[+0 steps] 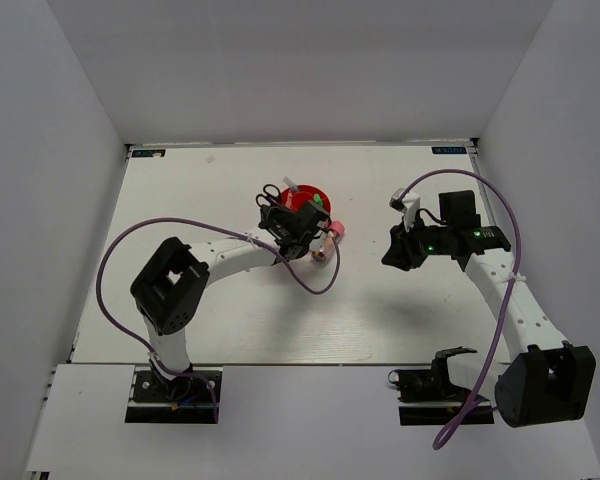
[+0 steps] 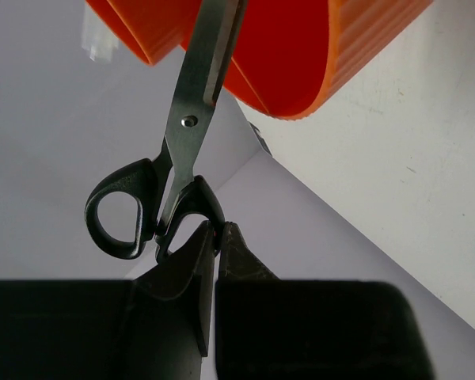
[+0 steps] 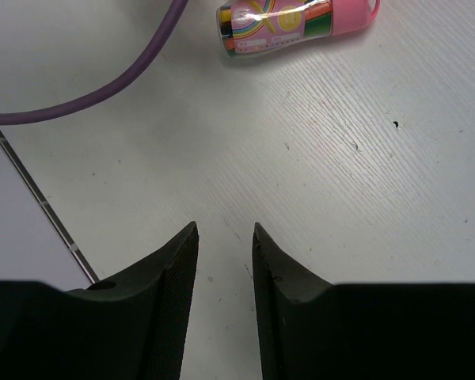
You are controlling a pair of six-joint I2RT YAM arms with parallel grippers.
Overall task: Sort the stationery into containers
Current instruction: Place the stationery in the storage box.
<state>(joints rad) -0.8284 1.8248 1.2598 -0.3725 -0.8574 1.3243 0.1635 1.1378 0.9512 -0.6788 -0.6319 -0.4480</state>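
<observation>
The black-handled scissors, steel blades shut and pointed into the orange tub, were clamped at one loop by the left claw. The right claw was held slightly apart.

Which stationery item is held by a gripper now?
The black-handled scissors: the left gripper pinches their handle, blades pointing into the orange tub. The pink-capped tube lies free.

A flat white table with fine wood grain stands between three plain pale grey panels: the far wall, the left wall and the right wall. The light is even and the shadows on the table are soft.
</observation>
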